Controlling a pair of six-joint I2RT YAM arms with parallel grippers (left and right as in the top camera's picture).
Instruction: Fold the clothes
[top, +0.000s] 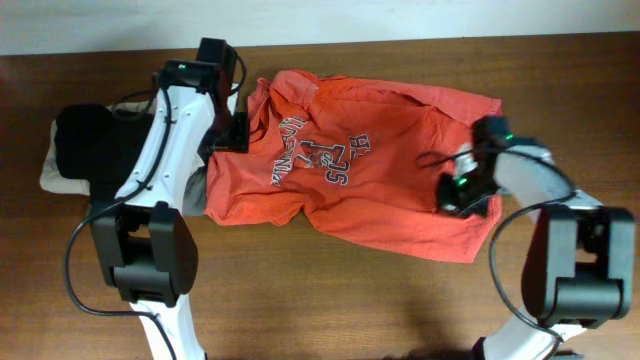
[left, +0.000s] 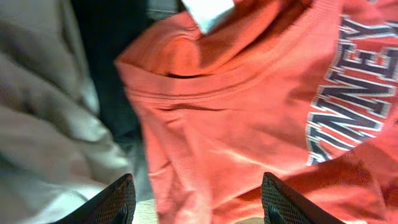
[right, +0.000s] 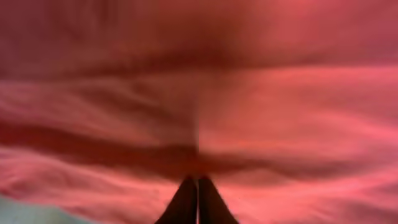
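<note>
A red-orange cotton short-sleeved T-shirt (top: 380, 190) is seen spread face-up and rumpled across the middle of the brown wooden bench (top: 330, 300), its hem side turned towards the right arm and its collar end towards the left arm. White dark-outlined block lettering (top: 318, 152) is displayed on the chest, and a white tag (left: 208, 12) is visible at the collar in the left wrist view. The fabric is creased in several places, and one sleeve is bunched near the far edge.

The left gripper (left: 199, 202) is held released, its two dark fingers (left: 121, 200) set wide apart above the shoulder area of the T-shirt, just beside the collar; nothing is grasped between them. The right gripper (right: 198, 199) is clenched, its fingertips brought together and pressed against the red cloth on the right-hand part of the T-shirt; whether a fold is pinched between them cannot be told, as the view is filled with blurred fabric.

At the left end of the bench a black folded garment (top: 85, 140) is laid on a beige folded garment (top: 52, 175), and a grey garment (top: 196, 186) is partly covered by the T-shirt's edge
</note>
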